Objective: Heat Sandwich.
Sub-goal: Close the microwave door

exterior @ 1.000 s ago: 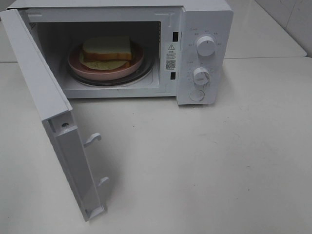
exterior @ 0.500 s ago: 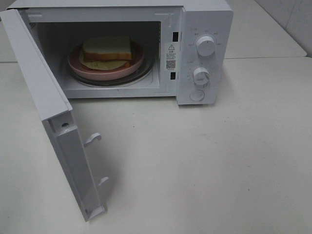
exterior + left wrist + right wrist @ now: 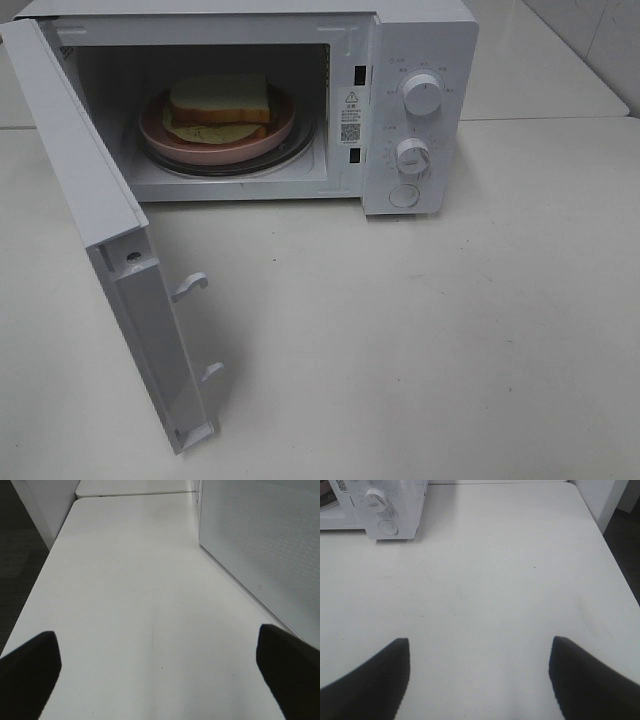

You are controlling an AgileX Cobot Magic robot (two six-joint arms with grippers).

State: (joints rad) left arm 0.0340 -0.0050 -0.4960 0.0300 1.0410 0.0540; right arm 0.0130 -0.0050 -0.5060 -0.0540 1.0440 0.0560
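White table [image 3: 450,330] beneath, left hand [image 3: 157,645] and right hand [image 3: 479,642] both open and empty, sandwich [image 3: 220,100] already in the microwave [image 3: 420,40] ahead, so the left hand should press the door [image 3: 260,540] just beside it evenly until latched.

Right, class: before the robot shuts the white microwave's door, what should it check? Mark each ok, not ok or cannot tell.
1. White-bread sandwich sits on round pink plate inside white microwave: ok.
2. Plate fully behind the door sill: ok.
3. Nothing in white hinged door swing path: ok.
4. Left gripper open, empty: ok.
5. Right gripper open, empty: ok.
6. Two round white dials set correctly: cannot tell.
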